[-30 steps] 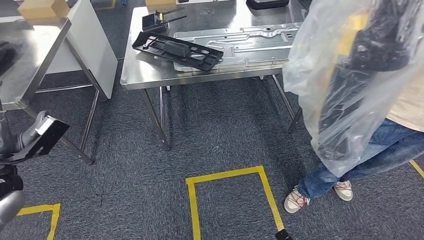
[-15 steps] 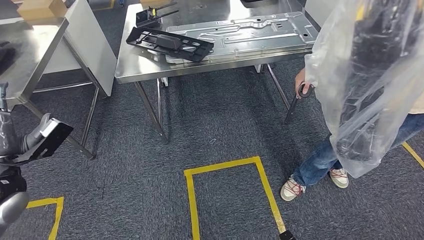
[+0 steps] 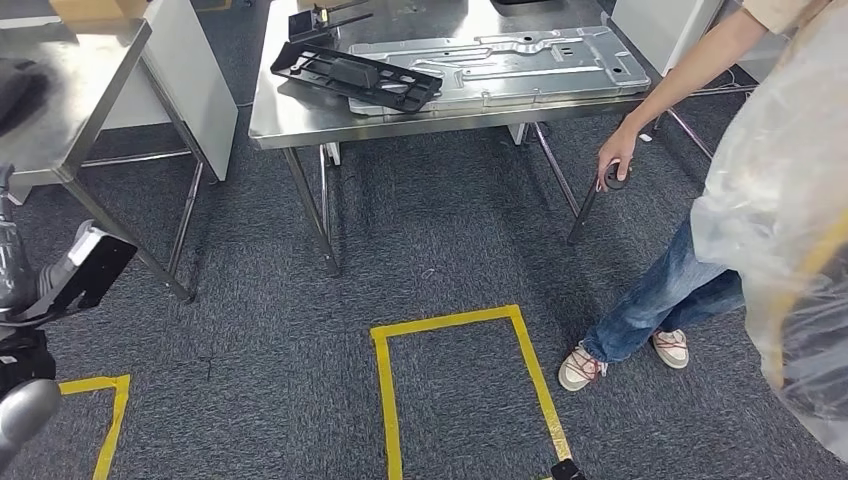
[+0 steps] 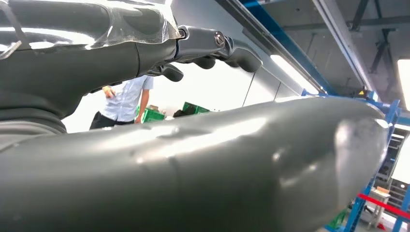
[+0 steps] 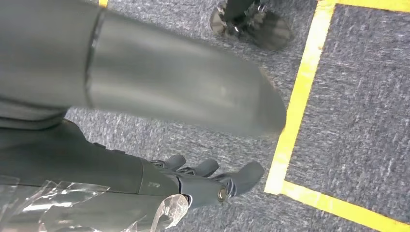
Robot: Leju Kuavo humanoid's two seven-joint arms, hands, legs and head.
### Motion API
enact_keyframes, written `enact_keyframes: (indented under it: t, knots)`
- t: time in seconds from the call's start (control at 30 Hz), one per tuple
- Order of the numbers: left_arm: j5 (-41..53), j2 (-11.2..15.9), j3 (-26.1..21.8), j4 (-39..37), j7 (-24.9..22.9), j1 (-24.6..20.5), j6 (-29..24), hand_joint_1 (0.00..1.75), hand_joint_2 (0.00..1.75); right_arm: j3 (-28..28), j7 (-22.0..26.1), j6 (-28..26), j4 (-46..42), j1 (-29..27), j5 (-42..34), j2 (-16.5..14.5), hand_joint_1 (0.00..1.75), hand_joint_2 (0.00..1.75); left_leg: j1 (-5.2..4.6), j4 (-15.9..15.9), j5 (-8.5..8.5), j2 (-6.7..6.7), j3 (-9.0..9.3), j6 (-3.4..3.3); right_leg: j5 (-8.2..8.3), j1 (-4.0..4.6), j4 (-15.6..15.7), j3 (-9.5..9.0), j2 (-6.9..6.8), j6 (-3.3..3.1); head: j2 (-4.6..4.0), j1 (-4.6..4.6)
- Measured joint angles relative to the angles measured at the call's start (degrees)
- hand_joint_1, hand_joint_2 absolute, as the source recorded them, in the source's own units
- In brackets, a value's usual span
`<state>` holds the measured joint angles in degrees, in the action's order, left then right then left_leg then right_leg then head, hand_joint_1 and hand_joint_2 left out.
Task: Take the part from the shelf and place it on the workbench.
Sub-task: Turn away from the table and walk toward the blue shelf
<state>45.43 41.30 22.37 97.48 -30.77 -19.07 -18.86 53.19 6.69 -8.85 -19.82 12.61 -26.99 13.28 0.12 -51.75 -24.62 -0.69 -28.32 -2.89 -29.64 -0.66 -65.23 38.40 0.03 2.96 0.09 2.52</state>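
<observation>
The left arm is seen at eight o'clock in the head view, low at the picture's edge. The left hand (image 4: pixel 203 53) is raised towards the ceiling lights in its wrist view, its dark fingers lightly curled and its thick thumb stretched across beneath them. A flat black piece (image 3: pixel 88 275) is seen at that arm's end in the head view. It is not held in the fingers. The right hand (image 5: pixel 212 181) is hung above the grey carpet, fingers loosely bent and apart from the thumb, with nothing between them.

The black part (image 3: pixel 355 78), a long frame-like moulding, is laid on the workbench (image 3: pixel 290 125) at twelve o'clock, well apart from both hands. It rests partly over a pressed metal panel (image 3: pixel 520 62) that takes up most of the bench top. A smaller black piece (image 3: pixel 320 20) is set just beyond it, at the far edge.

A second steel table (image 3: pixel 70 110) is stood at ten o'clock, with a white cabinet (image 3: pixel 185 70) between it and the workbench. A square of yellow tape (image 3: pixel 460 325) is marked on the carpet at six o'clock. At three o'clock a person (image 3: pixel 670 290) is bent towards the bench, one hand reached down to its nearest leg, and a large clear plastic bag (image 3: pixel 800 230) is carried in front of the body.
</observation>
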Motion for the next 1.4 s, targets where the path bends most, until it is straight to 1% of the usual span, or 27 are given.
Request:
enact_keyframes:
  t: [0.03, 0.07, 0.1, 0.13, 0.17, 0.23, 0.27, 0.37, 0.4, 0.47, 0.53, 0.57, 0.6, 0.63, 0.7, 0.77, 0.87, 0.93, 0.97, 1.03, 1.07, 1.1, 1.13, 1.2, 1.27, 1.3, 1.4]
  knots:
    - [0.10, -0.15, 0.09, 0.00, 0.00, 0.00, 0.02, 0.00, 0.00, -0.01, -0.01, -0.01, 0.00, -0.05, 0.06, 0.01, 0.00, 1.75, -0.06, -0.03, 0.27, 0.01, -0.37, -0.12, -1.84, -0.02, -3.98, 1.49, 0.00, 0.13, 0.00, -0.01]
    - [0.22, -0.28, 0.20, 0.00, 0.00, 0.01, 0.07, 0.00, 0.00, -0.01, -0.03, -0.01, 0.00, -0.12, 0.15, 0.01, 0.00, 1.31, -0.10, -0.09, 0.50, 0.02, -0.70, -0.10, -2.70, -0.02, -6.43, 2.23, 0.00, 0.23, 0.00, -0.01]
    - [0.34, -0.39, 0.30, 0.00, -0.01, 0.02, 0.12, 0.00, 0.00, -0.01, -0.04, 0.00, 0.00, -0.19, 0.28, 0.01, 0.00, 0.87, -0.10, -0.18, 0.67, 0.04, -0.98, -0.03, -2.43, -0.03, -6.60, 1.84, 0.00, 0.29, 0.00, -0.02]
    - [0.41, -0.48, 0.39, 0.00, -0.01, 0.01, 0.16, 0.00, 0.00, -0.02, -0.09, 0.00, 0.00, -0.22, 0.39, 0.01, 0.00, 0.44, -0.06, -0.37, 0.77, 0.05, -1.22, 0.05, -1.21, -0.07, -4.35, 0.23, -0.01, 0.32, 0.00, -0.02]
    - [0.47, -0.56, 0.46, 0.00, -0.01, -0.06, 0.21, 0.00, 0.00, -0.04, -0.16, 0.00, 0.00, -0.23, 0.50, 0.01, 0.00, 0.00, -0.03, -0.70, 0.77, 0.05, -1.46, 0.19, 0.45, -0.14, -0.46, -2.22, -0.01, 0.33, 0.00, -0.03]
    - [0.46, -0.69, 0.54, 0.00, -0.01, -0.41, 0.38, 0.00, 0.00, -0.23, -0.38, -0.01, 0.01, -0.17, 0.67, 0.01, 0.00, 0.00, -0.20, -1.78, 0.53, 0.04, -2.24, 0.63, 2.61, -0.22, 7.08, -6.49, 0.08, 0.12, 0.00, 0.01]
    - [0.36, -0.75, 0.64, 0.00, 0.00, -0.68, 0.52, 0.00, 0.00, -0.38, -0.48, -0.01, 0.03, -0.15, 0.75, 0.00, 0.00, 0.00, -0.30, -2.26, 0.45, 0.03, -2.67, 0.93, 2.93, -0.19, 8.97, -7.36, 0.15, -0.15, 0.00, 0.04]
    - [-0.61, -0.78, 1.14, 0.00, 0.02, -1.05, 0.91, 0.00, 0.00, -0.74, -0.60, -0.01, 0.09, -0.19, 1.10, -0.13, 0.00, 0.00, -0.25, -2.84, 0.54, 0.02, -3.44, 1.78, 3.26, -0.02, 9.62, -7.08, 0.19, -1.27, 0.00, 0.13]
    - [-0.93, -0.78, 1.24, 0.00, 0.08, -1.03, 0.97, 0.00, 0.00, -0.78, -0.60, 0.00, 0.09, -0.20, 1.19, -0.19, 0.00, 0.00, -0.14, -3.55, -0.01, 0.04, -3.77, 2.07, 3.46, -0.06, 9.68, -6.99, 0.17, -1.60, 0.00, 0.16]
    - [-1.19, -0.77, 1.27, 0.00, 0.35, -1.10, 0.97, 0.00, 0.00, -0.81, -0.63, 0.03, 0.09, -0.23, 1.27, -0.27, 0.00, 0.00, 0.10, -8.35, -3.01, 0.10, -5.82, 2.71, 3.80, -0.22, 9.77, -6.77, 0.11, -2.16, 0.00, 0.22]
    - [-1.11, -0.77, 1.40, 0.00, 0.67, -1.11, 0.97, 0.00, 0.00, -0.82, -0.66, 0.14, 0.09, -0.26, 1.37, -0.28, 0.00, 0.00, 0.30, -16.41, -6.76, 0.11, -9.29, 3.27, 3.97, -0.20, 9.75, -6.48, 0.10, -2.45, 0.00, 0.27]
    - [-1.12, -0.78, 1.48, 0.00, 0.74, -1.04, 1.02, 0.00, 0.00, -0.82, -0.67, 0.20, 0.10, -0.28, 1.41, -0.29, 0.00, 0.00, 0.39, -19.26, -7.65, 0.11, -10.50, 3.41, 4.02, -0.18, 9.74, -6.37, 0.11, -2.49, 0.00, 0.28]
    - [-1.24, -0.78, 1.54, 0.00, 0.73, -0.98, 1.08, 0.00, 0.00, -0.82, -0.67, 0.25, 0.10, -0.30, 1.47, -0.30, 0.00, 0.00, 0.46, -20.03, -7.46, 0.10, -10.74, 3.46, 4.06, -0.17, 9.74, -6.32, 0.13, -2.52, 0.00, 0.29]
    - [-1.45, -0.78, 1.54, 0.00, 0.61, -0.99, 1.11, 0.00, 0.00, -0.82, -0.68, 0.28, 0.11, -0.33, 1.55, -0.30, 0.00, 0.00, 0.50, -18.41, -6.24, 0.10, -9.84, 3.43, 4.09, -0.17, 9.73, -6.32, 0.15, -2.51, 0.00, 0.30]
    - [-1.75, -0.78, 1.43, 0.00, 0.13, -1.19, 0.90, 0.00, 0.00, -0.82, -0.68, 0.32, 0.11, -0.34, 1.69, -0.31, 0.00, 0.00, 0.53, -10.28, -2.46, 0.10, -5.77, 3.11, 4.13, -0.16, 9.74, -6.41, 0.17, -2.42, 0.00, 0.30]
    - [-1.43, -0.78, 1.33, 0.00, -0.24, -1.46, 0.39, 0.00, 0.00, -0.83, -0.68, 0.37, 0.11, -0.29, 1.76, -0.34, 0.00, 0.00, 0.22, -3.90, -0.37, 0.13, -2.89, 2.56, 4.31, 0.02, 9.70, -6.20, 0.18, -2.05, 0.00, 0.28]
    - [-0.72, -0.79, 1.34, -0.02, -0.53, -1.56, 0.00, 0.00, 0.00, -0.85, -0.68, 0.42, 0.11, -0.27, 1.80, -0.38, 0.00, 0.00, -0.02, -2.63, 0.04, 0.19, -2.78, 1.78, 4.60, 0.12, 9.77, -5.79, 0.16, -1.22, 0.00, 0.26]
    - [-0.46, -0.85, 1.37, -0.02, -0.60, -1.62, -0.13, 0.00, 0.00, -0.87, -0.68, 0.42, 0.11, -0.28, 1.81, -0.40, 0.00, 0.00, 0.18, -2.24, 0.58, 0.16, -2.84, 0.97, 3.03, 0.07, 7.92, -4.99, 0.17, -0.72, 0.00, 0.19]
    - [-0.33, -0.89, 1.39, -0.03, -0.61, -1.63, -0.22, 0.00, 0.00, -0.88, -0.68, 0.42, 0.11, -0.29, 1.81, -0.40, 0.00, 0.00, 0.27, -2.07, 0.82, 0.12, -2.88, 0.60, 1.25, 0.07, 5.24, -3.87, 0.18, -0.56, 0.00, 0.16]
    - [0.00, -1.03, 1.49, -0.04, -0.67, -1.59, -0.44, 0.00, 0.00, -0.88, -0.69, 0.43, 0.11, -0.35, 1.81, -0.39, 0.00, 0.00, 0.12, -2.10, 1.10, 0.09, -3.21, 0.19, -2.85, 0.03, -2.76, -0.48, 0.18, -0.41, 0.00, 0.11]
    - [0.15, -1.13, 1.55, -0.07, -0.72, -1.55, -0.54, 0.00, 0.00, -0.88, -0.70, 0.43, 0.11, -0.43, 1.82, -0.39, 0.00, 0.00, 0.07, -2.12, 1.20, 0.09, -3.36, 0.09, -4.01, 0.03, -6.03, 0.87, 0.18, -0.34, 0.00, 0.11]
    - [0.29, -1.22, 1.61, -0.09, -0.75, -1.52, -0.62, 0.00, 0.00, -0.88, -0.70, 0.43, 0.12, -0.51, 1.83, -0.38, 0.00, 0.00, 0.04, -2.16, 1.30, 0.10, -3.49, 0.06, -4.13, 0.02, -7.42, 1.33, 0.18, -0.31, 0.00, 0.11]
    - [0.41, -1.29, 1.66, -0.11, -0.78, -1.50, -0.68, 0.00, 0.00, -0.89, -0.70, 0.43, 0.13, -0.59, 1.85, -0.38, 0.00, 0.00, 0.05, -2.24, 1.36, 0.12, -3.57, 0.07, -3.16, 0.00, -6.40, 0.59, 0.18, -0.31, 0.00, 0.11]
    - [0.66, -1.37, 1.74, -0.15, -0.80, -1.48, -0.76, 0.00, 0.00, -0.94, -0.69, 0.44, 0.13, -0.65, 1.89, -0.37, 0.00, 0.00, 0.07, -2.55, 1.40, 0.15, -3.68, 0.20, 0.40, -0.09, 1.15, -3.61, 0.19, -0.38, 0.00, 0.10]
    - [0.86, -1.38, 1.74, -0.16, -0.82, -1.51, -0.86, 0.00, 0.00, -1.14, -0.68, 0.44, 0.13, -0.60, 1.93, -0.36, 0.00, 0.00, -0.18, -3.08, 1.42, 0.16, -4.07, 0.59, 2.59, -0.09, 7.78, -6.91, 0.20, -0.64, 0.00, 0.12]
    - [0.93, -1.39, 1.73, -0.17, -0.83, -1.53, -0.90, 0.00, 0.00, -1.25, -0.68, 0.44, 0.13, -0.57, 1.95, -0.37, 0.00, 0.00, -0.30, -3.23, 1.51, 0.15, -4.28, 0.90, 2.89, -0.01, 9.11, -7.43, 0.22, -0.86, 0.00, 0.14]
    - [1.09, -1.39, 1.71, -0.17, -0.92, -1.51, -0.98, 0.00, 0.00, -1.35, -0.68, 0.44, 0.13, -0.59, 1.97, -0.43, 0.00, 0.00, -0.13, -3.52, 1.48, 0.15, -4.75, 1.89, 3.53, 0.13, 9.44, -7.03, 0.18, -1.88, 0.00, 0.19]
